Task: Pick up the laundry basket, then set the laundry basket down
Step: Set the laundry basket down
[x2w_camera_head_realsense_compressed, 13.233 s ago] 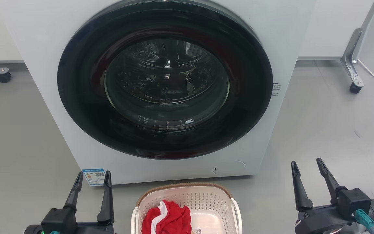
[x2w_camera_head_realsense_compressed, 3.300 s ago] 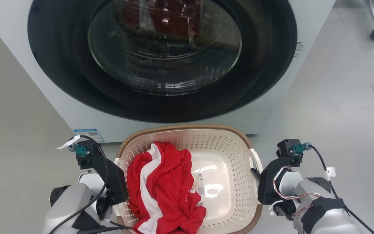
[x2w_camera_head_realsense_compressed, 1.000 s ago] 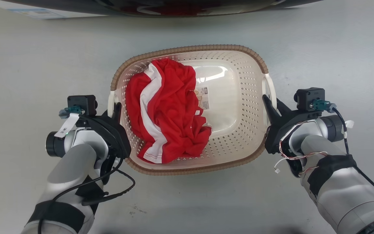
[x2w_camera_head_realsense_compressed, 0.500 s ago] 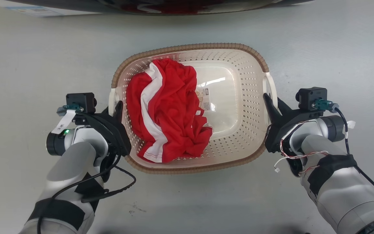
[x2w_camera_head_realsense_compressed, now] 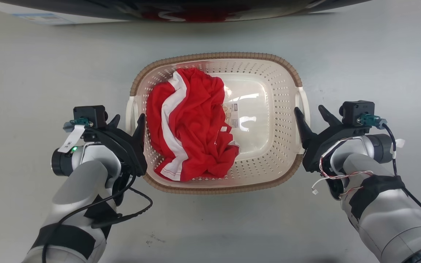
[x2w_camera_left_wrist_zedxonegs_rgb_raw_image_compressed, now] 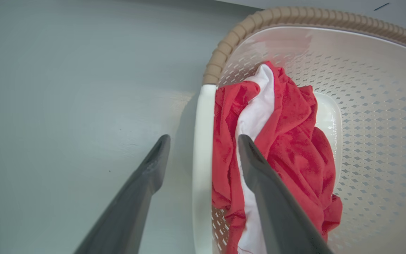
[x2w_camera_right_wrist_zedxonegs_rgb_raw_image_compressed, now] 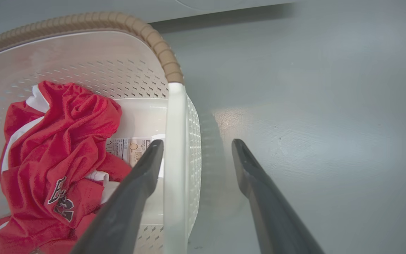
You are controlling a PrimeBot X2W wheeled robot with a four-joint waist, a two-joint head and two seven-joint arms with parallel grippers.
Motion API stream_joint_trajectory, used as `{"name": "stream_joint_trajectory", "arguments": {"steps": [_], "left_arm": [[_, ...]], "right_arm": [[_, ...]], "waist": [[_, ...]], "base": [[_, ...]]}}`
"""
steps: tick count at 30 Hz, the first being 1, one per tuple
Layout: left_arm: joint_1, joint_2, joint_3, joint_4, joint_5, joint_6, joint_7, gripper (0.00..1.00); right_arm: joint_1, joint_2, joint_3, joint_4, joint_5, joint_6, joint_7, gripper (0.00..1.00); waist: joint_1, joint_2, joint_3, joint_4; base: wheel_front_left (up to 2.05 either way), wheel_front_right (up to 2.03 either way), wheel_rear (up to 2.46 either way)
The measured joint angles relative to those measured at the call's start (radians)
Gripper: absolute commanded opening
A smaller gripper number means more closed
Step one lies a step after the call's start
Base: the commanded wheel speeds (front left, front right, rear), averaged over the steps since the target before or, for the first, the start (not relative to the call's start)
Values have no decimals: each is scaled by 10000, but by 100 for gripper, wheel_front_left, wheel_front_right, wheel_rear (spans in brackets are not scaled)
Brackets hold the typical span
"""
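The laundry basket (x2w_camera_head_realsense_compressed: pixel 217 56), cream perforated plastic with a brown woven-look rim, sits on the grey floor in the middle of the head view, holding a red and white garment (x2w_camera_head_realsense_compressed: pixel 188 124). My left gripper (x2w_camera_head_realsense_compressed: pixel 129 117) is open, one finger on each side of the white left handle (x2w_camera_left_wrist_zedxonegs_rgb_raw_image_compressed: pixel 200 158), the inner finger over the garment. My right gripper (x2w_camera_head_realsense_compressed: pixel 307 108) is open as well and straddles the right handle (x2w_camera_right_wrist_zedxonegs_rgb_raw_image_compressed: pixel 174 141): one finger is inside the basket, the other outside over the floor. A small label (x2w_camera_head_realsense_compressed: pixel 234 117) shows on the basket's bottom.
The dark door and white front of a washing machine (x2w_camera_head_realsense_compressed: pixel 196 9) run along the top edge of the head view, just beyond the basket. Bare grey floor (x2w_camera_head_realsense_compressed: pixel 360 54) lies on both sides of the basket and in front of it.
Both grippers, shut on the handles half a second ago, have spread their fingers and now stand open around them. The basket stays in about the same place.
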State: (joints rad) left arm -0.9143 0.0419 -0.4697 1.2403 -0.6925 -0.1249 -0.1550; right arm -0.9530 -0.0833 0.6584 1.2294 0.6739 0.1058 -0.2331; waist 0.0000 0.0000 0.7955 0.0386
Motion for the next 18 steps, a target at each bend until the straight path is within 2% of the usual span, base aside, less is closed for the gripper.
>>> {"name": "stream_joint_trajectory", "arguments": {"steps": [18], "left_arm": [[779, 201, -322, -117, 123, -71, -775, 100]], "right_arm": [[749, -21, -142, -94, 35, 0, -159, 100]], "waist": [[-1, 0, -1671, -170]], "base": [[0, 0, 0]]}}
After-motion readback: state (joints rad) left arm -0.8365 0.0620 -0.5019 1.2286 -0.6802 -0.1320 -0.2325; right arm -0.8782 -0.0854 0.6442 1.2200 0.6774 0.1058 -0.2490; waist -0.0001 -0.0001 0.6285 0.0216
